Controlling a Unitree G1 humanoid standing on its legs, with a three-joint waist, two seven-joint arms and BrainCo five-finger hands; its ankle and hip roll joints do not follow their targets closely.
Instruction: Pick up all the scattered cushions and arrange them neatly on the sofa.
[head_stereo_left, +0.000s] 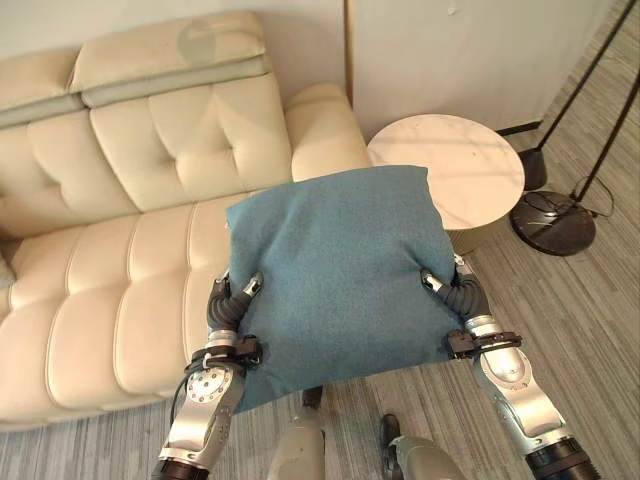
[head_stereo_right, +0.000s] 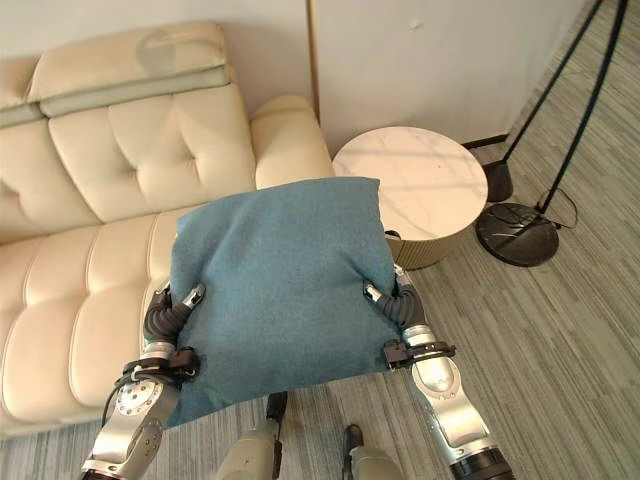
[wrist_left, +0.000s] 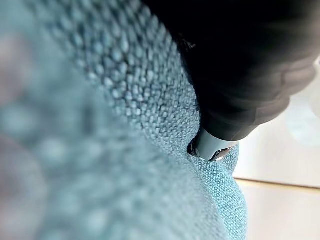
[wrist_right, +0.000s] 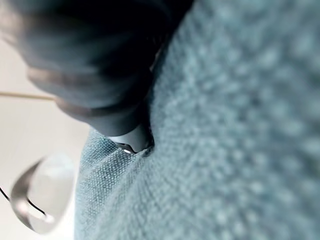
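From left to right, I see the cream sofa (head_stereo_left: 110, 260) filling the left half of the scene, its tufted back against the wall and its seat bare but for a grey cushion's corner at the far left edge. In front of its right end I hold the blue cushion (head_stereo_left: 340, 270) off the floor between both hands, its face turned up toward the head camera and covering part of the sofa seat and arm. My left hand (head_stereo_left: 232, 300) pinches the cushion's left edge, thumb pressed into the top face, the remaining fingers hidden beneath the fabric. My right hand (head_stereo_left: 455, 288) clamps the right edge likewise, thumb tip dug into the cloth. Just beyond the cushion's right corner stands a round side table (head_stereo_left: 455, 165) with a pale marbled top, close beside the sofa arm. Farthest right, a floor lamp's dark round base (head_stereo_left: 552, 222) rests on the grey striped carpet (head_stereo_left: 590, 330), its thin poles leaning upward.
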